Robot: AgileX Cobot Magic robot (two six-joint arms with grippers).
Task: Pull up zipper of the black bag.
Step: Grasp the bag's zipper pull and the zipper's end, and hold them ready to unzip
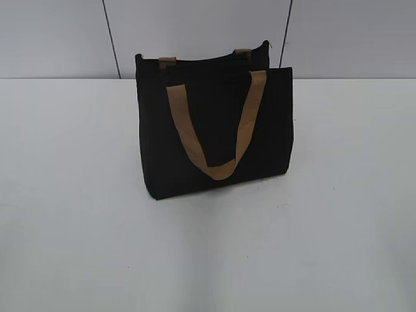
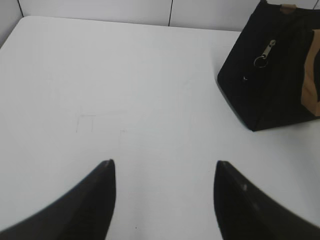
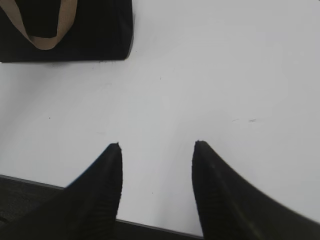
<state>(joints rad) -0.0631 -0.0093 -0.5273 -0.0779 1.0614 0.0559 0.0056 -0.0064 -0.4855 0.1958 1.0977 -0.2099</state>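
So the black bag (image 1: 214, 127) was standing upright on the white table (image 1: 78, 227), toward the back near the grey wall panels (image 1: 195, 32), and we used it as our reference for everything.

Well to the left of the bag, the left gripper (image 2: 162, 172) hovered over bare table with its fingers spread wide and nothing between them. From there we could see the bag's narrow end panel, and hanging down on it was the zipper (image 2: 265, 54) pull: a small silvery tab with a ring at the bottom. That ring looked like the spot to grab, though it was tiny and smooth metal, so we figured it'd be slippery.

The bag itself looked like soft matte fabric, boxy but probably light and floppy, so we guessed it'd slide or tip unless the other arm braced it. A tan webbing handle (image 1: 221, 130) drooped down its front face.

In front of the bag and off to its right, the right gripper (image 3: 156, 150) was only partly open and empty.
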